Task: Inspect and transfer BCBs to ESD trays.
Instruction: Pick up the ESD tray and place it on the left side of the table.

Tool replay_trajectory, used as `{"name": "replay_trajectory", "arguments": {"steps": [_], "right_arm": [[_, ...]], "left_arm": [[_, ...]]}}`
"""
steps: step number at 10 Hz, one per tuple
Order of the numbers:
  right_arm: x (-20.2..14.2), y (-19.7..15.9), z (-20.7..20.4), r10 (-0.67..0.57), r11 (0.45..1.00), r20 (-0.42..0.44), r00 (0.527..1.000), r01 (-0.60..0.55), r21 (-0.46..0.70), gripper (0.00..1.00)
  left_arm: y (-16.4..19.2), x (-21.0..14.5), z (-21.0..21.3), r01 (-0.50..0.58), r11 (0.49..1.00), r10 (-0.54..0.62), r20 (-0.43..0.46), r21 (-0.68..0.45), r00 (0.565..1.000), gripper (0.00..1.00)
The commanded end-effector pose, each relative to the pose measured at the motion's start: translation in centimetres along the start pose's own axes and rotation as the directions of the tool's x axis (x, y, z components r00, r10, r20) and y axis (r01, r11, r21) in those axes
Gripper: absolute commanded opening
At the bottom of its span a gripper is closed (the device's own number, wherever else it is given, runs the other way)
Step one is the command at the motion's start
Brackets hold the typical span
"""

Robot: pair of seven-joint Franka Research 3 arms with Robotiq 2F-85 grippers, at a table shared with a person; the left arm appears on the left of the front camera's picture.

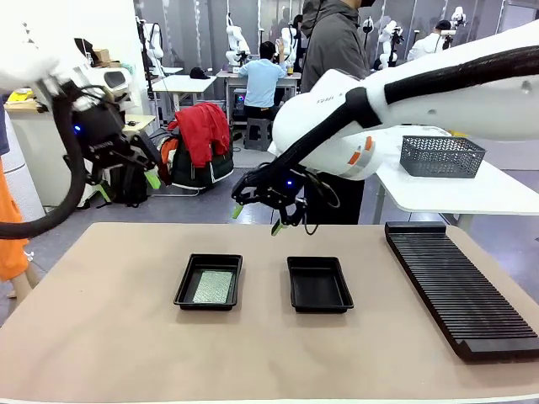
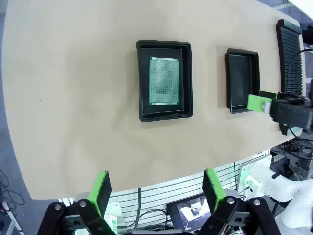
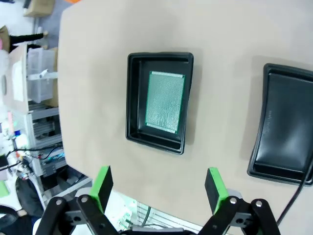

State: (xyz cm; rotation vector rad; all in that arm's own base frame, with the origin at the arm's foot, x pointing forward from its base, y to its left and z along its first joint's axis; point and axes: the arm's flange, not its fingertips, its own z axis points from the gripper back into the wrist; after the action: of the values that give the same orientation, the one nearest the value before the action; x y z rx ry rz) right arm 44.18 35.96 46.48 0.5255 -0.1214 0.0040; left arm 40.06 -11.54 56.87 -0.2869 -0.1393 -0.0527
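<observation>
Spread wide, raised over tan desk (image 1: 101,337): left claw (image 1: 128,185), right claw (image 1: 257,217).
Thin speckled green circuit board (image 1: 210,287) flat in shallow black plastic tray (image 1: 182,291), below and between claws; identical second tray (image 1: 294,290) below, just right of right claw.

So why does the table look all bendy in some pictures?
Left wrist view: the wide lens bows the table edge; right wrist view: same bend, and the empty tray looks warped; front view: lines stay straight, and the board shines pale.
</observation>
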Motion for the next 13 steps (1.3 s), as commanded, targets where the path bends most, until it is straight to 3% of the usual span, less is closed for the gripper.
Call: {"name": "replay_trajectory", "arguments": {"steps": [1,4,5,8,9,13], "right_arm": [[-1.2,-3.9,0.4,0.032,0.993,-0.013,0.999,-0.031,0.117,1.00],[-1.4,-6.4,0.3,0.047,0.987,0.001,0.999,-0.046,0.157,1.00],[-0.5,-3.8,0.4,0.027,0.994,-0.019,0.999,-0.025,0.111,1.00],[-0.5,-3.8,0.4,0.027,0.994,-0.019,0.999,-0.025,0.111,1.00],[-0.5,-3.8,0.4,0.027,0.994,-0.019,0.999,-0.025,0.111,1.00],[-0.5,-3.8,0.4,0.027,0.994,-0.019,0.999,-0.025,0.111,1.00]], "left_arm": [[-0.9,0.5,-2.9,0.013,0.998,-0.015,0.021,0.060,1.000,1.00],[-1.6,2.1,-7.4,0.037,0.995,-0.033,-0.036,0.096,0.999,1.00],[-2.1,2.6,-8.6,0.050,0.992,-0.046,-0.042,0.113,0.998,1.00],[-3.2,4.6,-12.7,0.118,0.982,-0.109,-0.064,0.151,0.992,1.00],[-3.5,5.1,-14.2,0.140,0.967,-0.132,-0.048,0.213,0.990,1.00],[-3.7,6.7,-19.2,0.120,0.964,-0.106,-0.067,0.239,0.992,1.00]]}}
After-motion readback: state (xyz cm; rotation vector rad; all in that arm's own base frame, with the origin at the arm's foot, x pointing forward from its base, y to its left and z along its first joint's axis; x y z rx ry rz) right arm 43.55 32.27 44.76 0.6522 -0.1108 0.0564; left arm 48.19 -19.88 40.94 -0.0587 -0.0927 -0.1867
